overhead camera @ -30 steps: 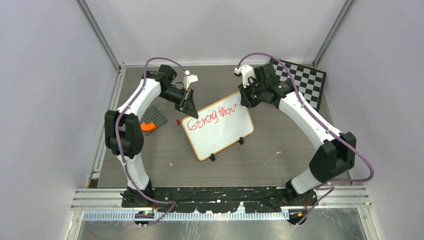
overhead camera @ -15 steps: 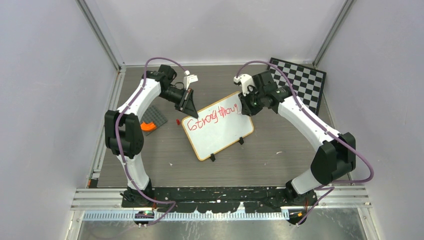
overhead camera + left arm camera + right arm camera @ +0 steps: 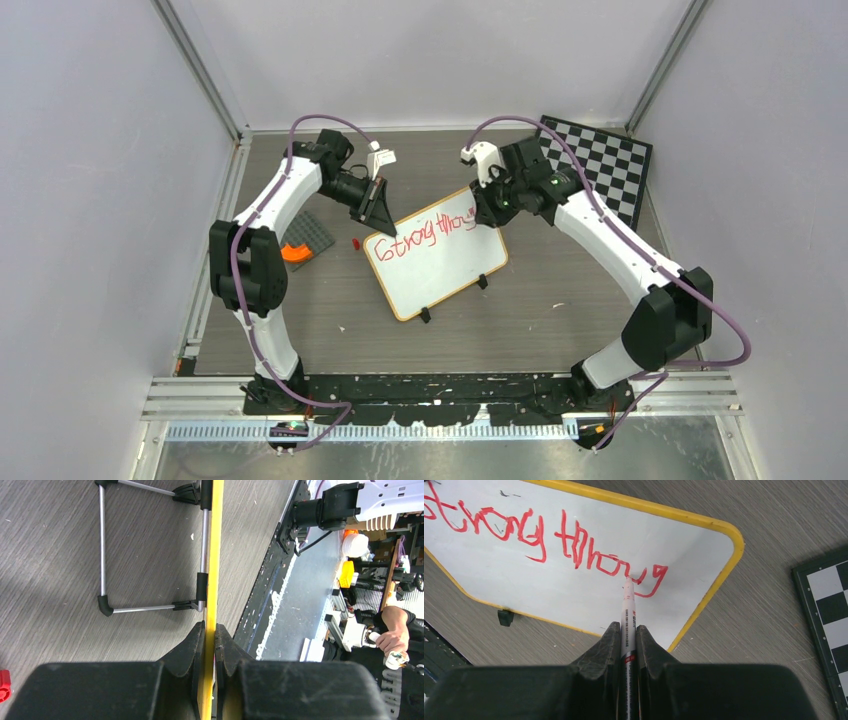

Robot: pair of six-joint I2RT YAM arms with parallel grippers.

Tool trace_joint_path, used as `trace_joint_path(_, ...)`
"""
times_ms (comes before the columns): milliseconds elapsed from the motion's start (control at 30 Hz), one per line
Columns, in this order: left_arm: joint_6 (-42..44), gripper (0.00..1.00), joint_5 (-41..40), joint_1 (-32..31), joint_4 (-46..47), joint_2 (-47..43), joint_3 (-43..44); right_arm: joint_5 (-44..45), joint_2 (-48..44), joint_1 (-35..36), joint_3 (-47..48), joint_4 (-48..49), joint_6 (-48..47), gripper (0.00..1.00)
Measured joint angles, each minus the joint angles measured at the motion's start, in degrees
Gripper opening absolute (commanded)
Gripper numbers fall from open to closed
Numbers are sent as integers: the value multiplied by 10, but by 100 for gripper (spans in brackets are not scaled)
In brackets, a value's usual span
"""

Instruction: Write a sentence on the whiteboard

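The whiteboard stands tilted on small black feet in the middle of the table. Red writing runs along its top line and reads roughly "Strong throug". My left gripper is shut on the board's yellow rim at its upper left corner, seen edge-on in the left wrist view. My right gripper is shut on a white marker. Its tip touches the board just below the last letters, near the upper right corner.
A black-and-white checkered board lies at the back right; its corner shows in the right wrist view. A dark grey plate with an orange piece lies at the left. A small red cap lies by the board's left corner.
My right gripper has moved the marker a little toward the front. A "g" has been added after "throu". The left arm and the board have not moved.
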Motion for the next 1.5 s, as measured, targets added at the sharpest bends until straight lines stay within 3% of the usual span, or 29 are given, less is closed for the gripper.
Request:
trace_joint_path(333,0,0,0,0,0,0,0,16,0,-36,12,5,-2,0)
trace_joint_path(1067,0,0,0,0,0,0,0,19,18,-38,42,16,-2,0)
trace_joint_path(1500,0,0,-1,0,0,0,0,18,2,-39,-16,17,-2,0)
